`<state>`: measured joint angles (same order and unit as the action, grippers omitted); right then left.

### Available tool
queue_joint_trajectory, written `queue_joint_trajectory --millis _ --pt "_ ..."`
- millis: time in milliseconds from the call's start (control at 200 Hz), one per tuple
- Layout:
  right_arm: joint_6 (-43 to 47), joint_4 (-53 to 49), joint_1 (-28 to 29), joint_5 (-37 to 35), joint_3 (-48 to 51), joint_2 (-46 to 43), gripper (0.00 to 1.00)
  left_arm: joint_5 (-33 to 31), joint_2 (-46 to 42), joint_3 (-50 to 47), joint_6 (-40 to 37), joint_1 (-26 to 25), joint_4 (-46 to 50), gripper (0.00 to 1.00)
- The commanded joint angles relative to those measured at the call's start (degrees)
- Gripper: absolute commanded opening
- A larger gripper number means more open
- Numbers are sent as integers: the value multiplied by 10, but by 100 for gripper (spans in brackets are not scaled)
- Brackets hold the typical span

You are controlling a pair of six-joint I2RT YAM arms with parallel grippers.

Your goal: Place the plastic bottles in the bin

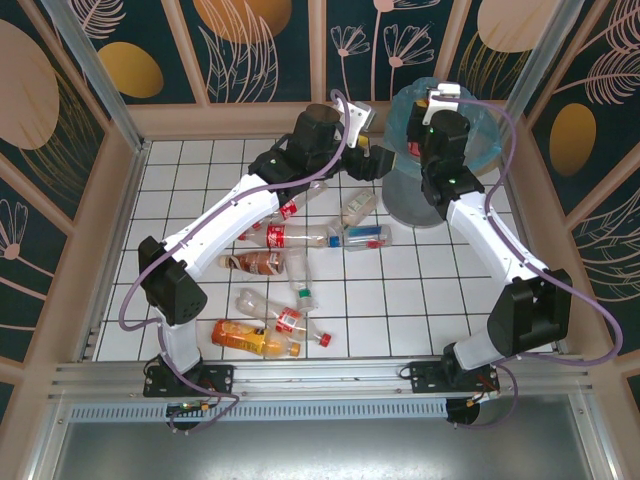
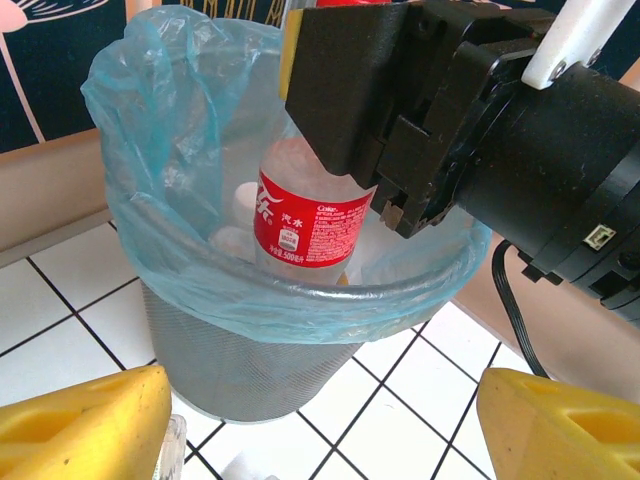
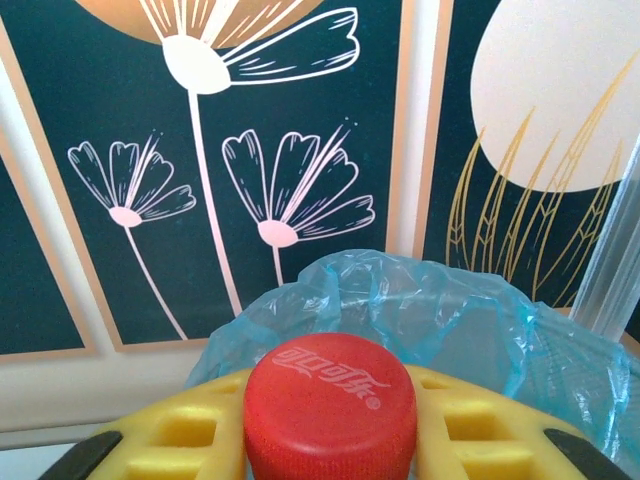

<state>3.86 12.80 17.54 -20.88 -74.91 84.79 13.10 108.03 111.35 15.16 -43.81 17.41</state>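
Floor [image 1: 400,300]: white tiles with dark grout, inside a framed pen.
Orange bottle [image 1: 248,340]: closest to the arm bases, lying on its side near the left arm's base. A clear red-labelled bottle lies just beside it.
Brown bottle [image 1: 255,263]: lying flat farther in, beside the left arm.
Loose bottles [image 1: 300,238]: mostly clear, some with red labels, all lying down. They are scattered over the middle of the floor, left of the bin and outside it.
Left gripper [image 2: 320,435]: yellow fingers spread wide with nothing between them. It hangs over the tiles just left of the bin, facing it.
Right gripper [image 3: 328,445]: above the bin's mouth, yellow fingers closed on the top of the held bottle.
Cap [image 3: 328,400]: red with white script, sitting between the two fingers.
Held bottle [image 2: 305,215]: clear with a red label, upright, its lower part below the rim and inside the bin. The rim hides its base, so I cannot tell whether it rests on anything.
Bin [image 2: 250,360]: round grey mesh, standing at the far right of the floor near the wall.
Liner [image 2: 150,120]: translucent blue, folded over the rim.
Bin contents: pale rounded shapes beside the held bottle, too unclear to name.
Wall [image 3: 120,100]: dark panels with pale flowers, behind the bin.
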Motion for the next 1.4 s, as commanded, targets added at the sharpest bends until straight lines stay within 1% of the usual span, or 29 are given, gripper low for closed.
queue_joint_trajectory --millis 0,20,45,175,235,345,741,861,956,1076,1136,1151,1216,1301,1396 --pt "-20 4 -6 11 -2 -18 28 10 -3 3 7 1 -1 80" --pt "-21 3 -6 11 -2 -18 33 10 -3 3 7 0 -1 80" --pt "-23 2 -6 11 -3 -18 36 10 -3 3 7 0 -2 80" --pt "-24 0 -6 16 -4 -22 36 8 -3 3 7 1 -4 80" --pt "-25 -2 -5 16 -3 -25 38 7 -4 1 5 1 -4 80" --pt "-24 0 -5 20 1 -31 52 7 -4 -1 4 0 -4 80" --pt "-29 -13 -5 32 -1 -43 53 6 -9 -6 6 0 -7 80" --pt "-37 -35 -1 49 -14 -49 53 -2 -17 -8 3 1 1 80" --pt "-47 -46 9 65 -14 -69 53 -14 -37 -29 -2 0 4 80" --pt "-43 -57 44 75 -8 -104 53 -43 -77 -79 -12 0 4 80" --pt "-27 -62 73 78 -7 -116 53 -62 -95 -109 -19 1 5 80" --pt "-20 -64 81 79 -6 -118 53 -68 -114 -117 -20 1 6 80" --pt "7 -75 118 82 -5 -124 53 -92 -147 -156 -25 0 8 80" --pt "30 -96 158 114 -3 -127 53 -127 -194 -209 -31 0 16 80" --pt "57 -116 189 196 18 -132 53 -167 -243 -264 -37 1 39 81"
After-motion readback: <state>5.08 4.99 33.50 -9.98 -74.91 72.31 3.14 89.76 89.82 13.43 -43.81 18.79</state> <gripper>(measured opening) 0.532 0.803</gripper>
